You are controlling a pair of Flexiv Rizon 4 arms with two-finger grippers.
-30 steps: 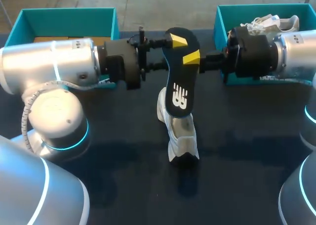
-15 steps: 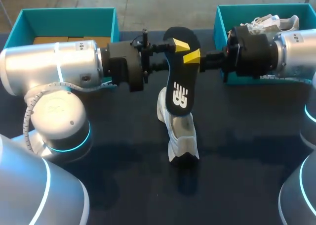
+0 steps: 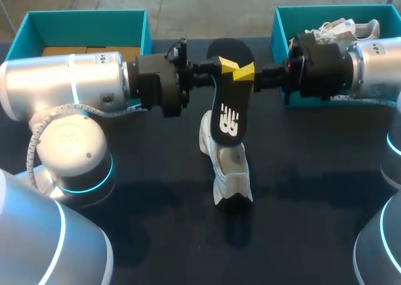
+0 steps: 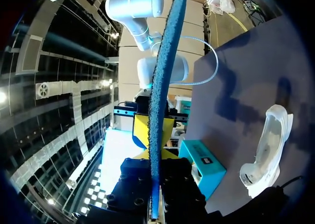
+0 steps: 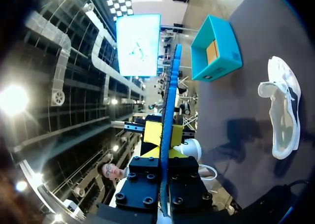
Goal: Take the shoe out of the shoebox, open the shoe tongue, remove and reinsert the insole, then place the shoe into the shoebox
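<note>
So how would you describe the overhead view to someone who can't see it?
Two robot arms hold a black insole up between them over a dark table, left claw and right claw both pinching its upper part. A white shoe lies below it; one teal shoebox stands back left, a second shoebox back right.

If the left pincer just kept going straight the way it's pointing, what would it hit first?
Most likely the right pincer, pointing back at the left pincer from the opposite side. Both pinch the same black insole, tips nearly meeting; the exact gap is unclear.
</note>
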